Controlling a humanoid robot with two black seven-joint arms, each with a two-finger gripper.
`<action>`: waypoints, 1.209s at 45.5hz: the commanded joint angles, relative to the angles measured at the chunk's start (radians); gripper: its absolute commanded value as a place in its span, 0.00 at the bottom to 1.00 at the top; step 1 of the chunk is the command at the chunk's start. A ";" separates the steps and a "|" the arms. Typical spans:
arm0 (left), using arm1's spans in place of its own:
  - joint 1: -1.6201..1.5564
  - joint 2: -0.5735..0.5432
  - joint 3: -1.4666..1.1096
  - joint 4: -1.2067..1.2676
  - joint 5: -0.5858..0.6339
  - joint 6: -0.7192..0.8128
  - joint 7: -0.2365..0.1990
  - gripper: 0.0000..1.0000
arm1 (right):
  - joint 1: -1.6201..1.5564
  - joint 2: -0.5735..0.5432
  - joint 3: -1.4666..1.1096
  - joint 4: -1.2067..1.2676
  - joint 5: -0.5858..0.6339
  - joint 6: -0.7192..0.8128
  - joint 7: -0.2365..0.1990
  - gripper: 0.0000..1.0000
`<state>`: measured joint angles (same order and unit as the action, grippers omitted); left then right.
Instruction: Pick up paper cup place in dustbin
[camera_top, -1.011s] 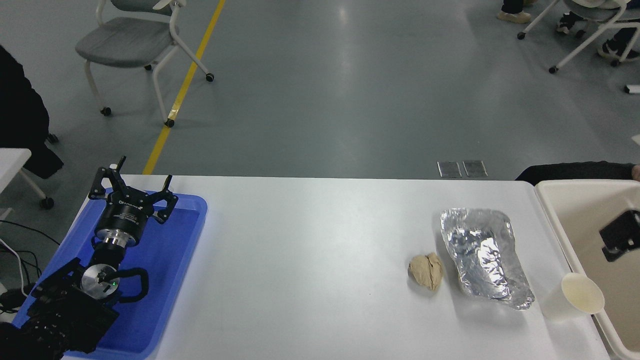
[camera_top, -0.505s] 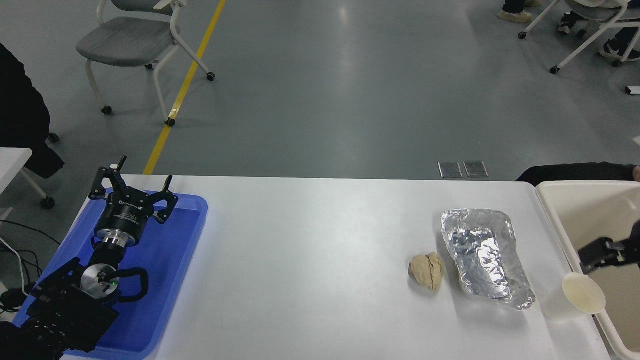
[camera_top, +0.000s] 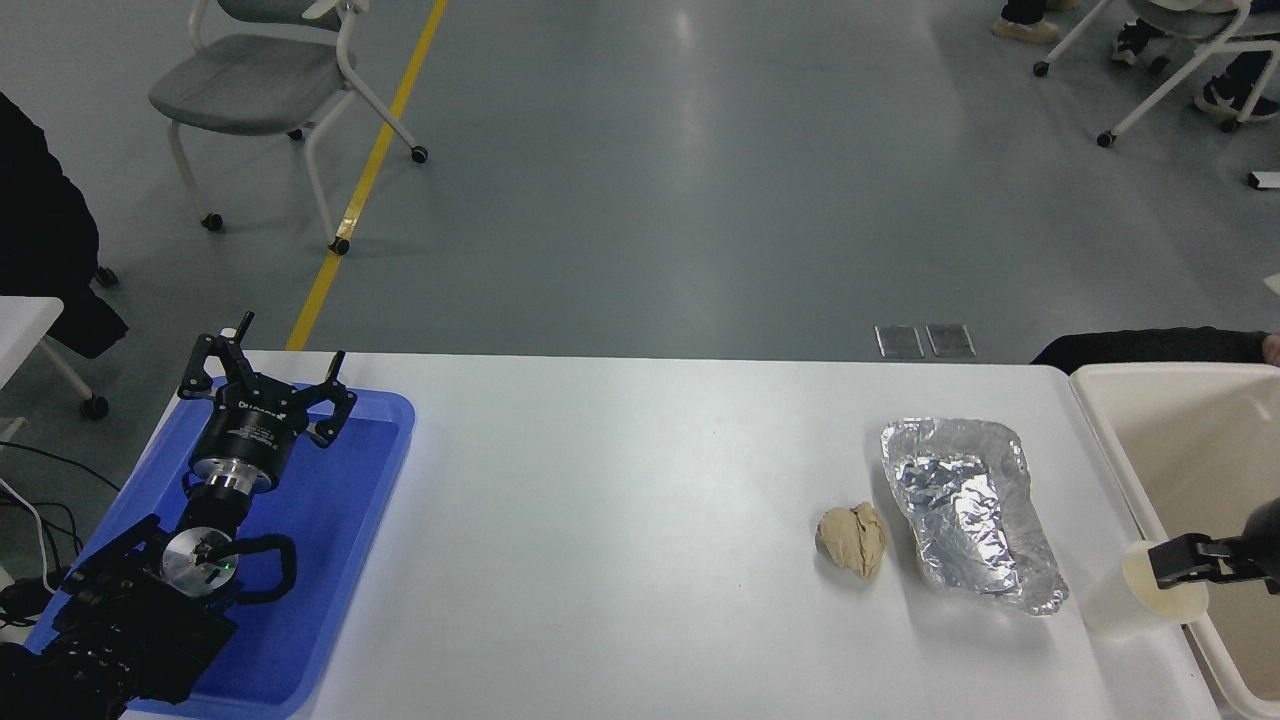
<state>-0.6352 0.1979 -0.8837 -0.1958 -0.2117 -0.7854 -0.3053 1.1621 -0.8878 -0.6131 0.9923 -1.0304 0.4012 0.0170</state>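
Observation:
The paper cup (camera_top: 1158, 603) stands upright, small and white with a cream inside, near the table's right front edge, right beside the dustbin (camera_top: 1190, 440). The dustbin is a large cream-beige tub cut off by the picture's right edge. My right gripper (camera_top: 1185, 562) comes in from the right edge, reaching across the dustbin's near rim, with its black tip over the cup's mouth and covering part of the rim. Most of that gripper is out of frame. My left gripper (camera_top: 265, 385) is parked open over the blue tray (camera_top: 330, 560) at the lower left.
A crinkled silver foil tray (camera_top: 965, 510) lies left of the cup, and a crumpled tan paper ball (camera_top: 853, 540) lies left of the foil. A person's dark sleeve (camera_top: 1150, 345) rests at the table's far right edge. Chairs stand on the floor beyond.
My right gripper has come down from above the dustbin's inside and toward the front, ending at the cup's mouth. The cup, foil, paper ball and left arm have not moved.

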 joint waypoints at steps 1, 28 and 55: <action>0.000 0.000 0.000 -0.002 0.000 0.000 0.000 1.00 | -0.082 0.029 0.018 -0.050 -0.003 -0.077 0.000 1.00; 0.000 0.000 0.000 0.001 0.000 0.000 0.000 1.00 | -0.098 0.027 0.021 -0.040 0.012 -0.081 0.015 0.00; -0.001 0.000 0.000 -0.002 0.000 0.000 0.000 1.00 | 0.511 -0.246 -0.114 0.278 0.018 0.274 0.004 0.00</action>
<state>-0.6363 0.1980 -0.8836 -0.1974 -0.2117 -0.7854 -0.3052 1.3552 -1.0423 -0.6371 1.1641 -1.0133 0.4811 0.0276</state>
